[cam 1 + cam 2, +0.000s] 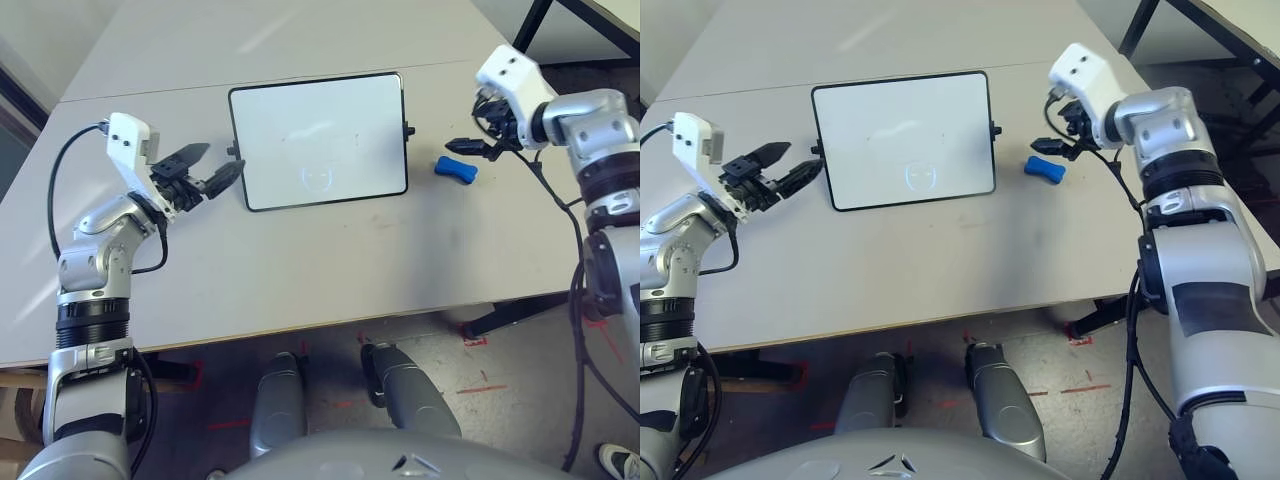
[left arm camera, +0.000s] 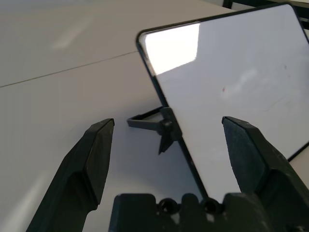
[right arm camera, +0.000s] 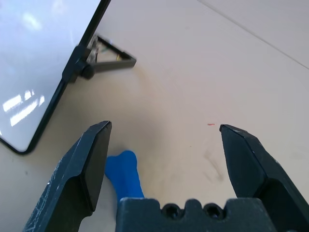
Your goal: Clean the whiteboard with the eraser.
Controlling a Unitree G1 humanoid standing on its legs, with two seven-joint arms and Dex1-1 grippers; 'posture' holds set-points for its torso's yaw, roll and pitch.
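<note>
Both claws wide open, nothing gripped, whiteboard [image 1: 318,140] propped up on the table [image 1: 300,270].

The whiteboard sits upper centre of the head view, faint marks on its white face. The blue eraser [image 1: 456,169] lies just right of it, apart from its frame. The right gripper [image 1: 472,148] hovers at the eraser, fingers spread and empty. At left, the left gripper [image 1: 205,168] gapes beside the board's edge knob [image 2: 166,128], holding nothing.
</note>
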